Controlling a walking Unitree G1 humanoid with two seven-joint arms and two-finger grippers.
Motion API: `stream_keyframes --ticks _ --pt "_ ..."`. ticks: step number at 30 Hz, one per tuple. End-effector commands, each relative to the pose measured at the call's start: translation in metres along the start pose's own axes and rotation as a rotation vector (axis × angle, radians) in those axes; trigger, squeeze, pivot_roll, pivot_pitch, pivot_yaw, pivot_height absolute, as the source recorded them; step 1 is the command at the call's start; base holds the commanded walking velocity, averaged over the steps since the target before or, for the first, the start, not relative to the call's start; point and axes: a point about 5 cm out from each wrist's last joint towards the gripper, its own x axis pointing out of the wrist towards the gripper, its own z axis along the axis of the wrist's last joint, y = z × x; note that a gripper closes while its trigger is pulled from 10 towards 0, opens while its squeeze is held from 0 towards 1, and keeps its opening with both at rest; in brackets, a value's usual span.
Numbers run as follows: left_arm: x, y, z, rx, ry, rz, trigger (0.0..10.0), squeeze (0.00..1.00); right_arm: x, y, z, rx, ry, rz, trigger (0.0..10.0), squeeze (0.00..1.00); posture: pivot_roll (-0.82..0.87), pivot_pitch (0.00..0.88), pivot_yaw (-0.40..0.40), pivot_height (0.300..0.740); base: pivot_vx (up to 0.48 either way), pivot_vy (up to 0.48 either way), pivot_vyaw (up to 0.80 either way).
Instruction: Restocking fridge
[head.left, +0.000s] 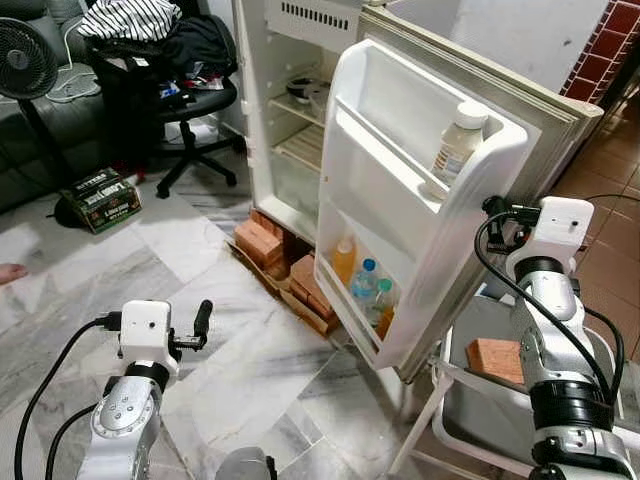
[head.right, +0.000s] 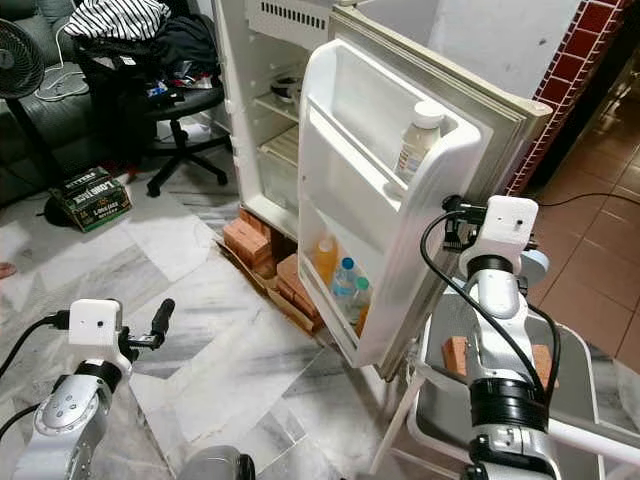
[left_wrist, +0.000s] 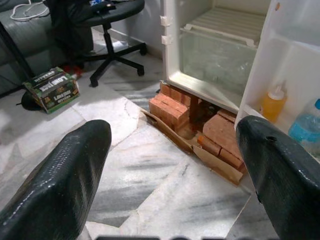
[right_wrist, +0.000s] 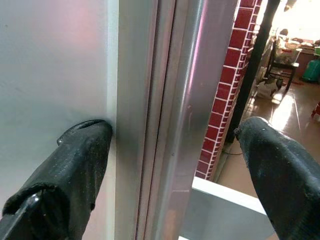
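The fridge door (head.left: 420, 200) stands wide open, with the right gripper (right_wrist: 170, 165) at its edge; its fingers are spread wide, one fingertip (right_wrist: 85, 145) pressed against the door's outer face beside the edge. The left gripper (left_wrist: 170, 165) is held low, spread and empty, with bottles (head.left: 365, 285) in the door rack ahead of it.

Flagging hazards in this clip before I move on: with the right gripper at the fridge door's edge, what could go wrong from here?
1. The right gripper is open astride the door edge; one finger touches the panel and could slip off.
2. A jolt to the door could topple the white bottle on the upper door shelf.
3. The fridge stands on bricks and might shift.
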Motion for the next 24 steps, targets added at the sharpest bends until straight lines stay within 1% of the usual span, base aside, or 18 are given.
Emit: stream_keyframes --ticks 1,3,7,8,9,10,11,12,14,15,16,17,18,19,20,22,23,24 --pt "0.001 -0.001 0.004 0.011 -0.005 -0.01 10.0 0.0 0.01 -0.001 0.01 0.018 -0.025 -0.019 10.0 0.0 0.14 0.0 -0.001 0.74 0.0 0.0 0.0" --pt "0.001 -0.001 0.004 0.011 -0.005 -0.013 10.0 0.0 0.014 0.001 0.012 0.027 -0.032 -0.016 10.0 0.0 0.14 0.0 -0.001 0.74 0.0 0.0 0.0" --pt "0.002 -0.002 0.004 0.014 -0.001 -0.022 10.0 0.0 0.025 0.025 0.019 0.141 -0.028 0.117 10.0 0.0 0.15 0.0 -0.004 0.74 0.0 0.0 0.0" --pt "0.002 -0.002 0.004 0.014 -0.001 -0.023 10.0 0.0 0.026 0.027 0.02 0.153 -0.028 0.134 10.0 0.0 0.15 0.0 -0.004 0.74 0.0 0.0 0.0" --pt "0.002 -0.002 0.004 0.015 0.0 -0.023 10.0 0.0 0.026 0.039 0.023 0.202 -0.023 0.214 10.0 0.0 0.15 0.0 -0.004 0.74 0.0 0.0 0.0" --pt "0.002 -0.002 0.004 0.016 0.001 -0.022 10.0 0.0 0.023 0.058 0.029 0.286 -0.017 0.343 10.0 0.0 0.16 0.0 -0.01 0.74 0.0 0.0 0.0" --pt "0.002 -0.002 0.004 0.016 0.001 -0.022 10.0 0.0 0.023 0.058 0.029 0.286 -0.017 0.343 10.0 0.0 0.16 0.0 -0.01 0.74 0.0 0.0 0.0" --pt "0.002 -0.002 0.004 0.017 -0.001 -0.019 10.0 0.0 0.011 0.083 0.041 0.434 -0.005 0.552 10.0 0.0 0.16 0.0 -0.011 0.74 0.0 0.0 0.0" --pt "0.001 -0.001 0.004 0.017 -0.002 -0.016 10.0 0.0 -0.014 0.106 0.059 0.536 -0.024 0.811 10.0 0.0 0.16 0.0 -0.013 0.74 0.0 0.0 0.0" --pt "0.001 -0.001 0.004 0.016 -0.002 -0.014 10.0 0.0 -0.035 0.118 0.071 0.598 -0.032 0.977 10.0 0.0 0.16 0.0 -0.014 0.74 0.0 0.0 0.0" --pt "0.001 -0.001 0.004 0.016 -0.002 -0.013 10.0 0.0 -0.048 0.122 0.078 0.651 -0.032 1.076 10.0 0.0 0.16 0.0 -0.015 0.74 0.0 0.0 0.0" --pt "0.001 -0.001 0.004 0.016 -0.002 -0.013 10.0 0.0 -0.048 0.122 0.078 0.651 -0.032 1.076 10.0 0.0 0.16 0.0 -0.015 0.74 0.0 0.0 0.0" --pt "0.002 0.0 0.004 0.015 -0.004 -0.014 10.0 0.0 -0.076 0.126 0.093 0.748 -0.031 1.272 10.0 0.0 0.16 0.0 -0.016 0.74 0.0 0.0 0.0" --pt "0.003 0.0 0.004 0.015 -0.005 -0.014 10.0 0.0 -0.088 0.125 0.098 0.794 -0.026 1.356 10.0 0.0 0.15 0.0 -0.015 0.74 0.0 0.0 0.0" --pt "0.003 0.0 0.004 0.015 -0.005 -0.014 10.0 0.0 -0.088 0.125 0.098 0.794 -0.026 1.356 10.0 0.0 0.15 0.0 -0.015 0.74 0.0 0.0 0.0" --pt "0.004 0.0 0.005 0.014 -0.006 -0.016 10.0 0.0 -0.11 0.117 0.107 0.873 -0.004 1.512 10.0 0.0 0.14 0.0 -0.012 0.74 0.0 0.0 0.0" --pt "0.004 0.0 0.005 0.014 -0.006 -0.016 10.0 0.0 -0.11 0.117 0.107 0.873 -0.004 1.512 10.0 0.0 0.14 0.0 -0.012 0.74 0.0 0.0 0.0" --pt "0.005 -0.001 0.005 0.014 -0.006 -0.019 10.0 0.0 -0.112 0.11 0.094 0.822 0.043 1.508 10.0 0.0 0.14 0.0 -0.01 0.74 0.0 0.0 0.0"
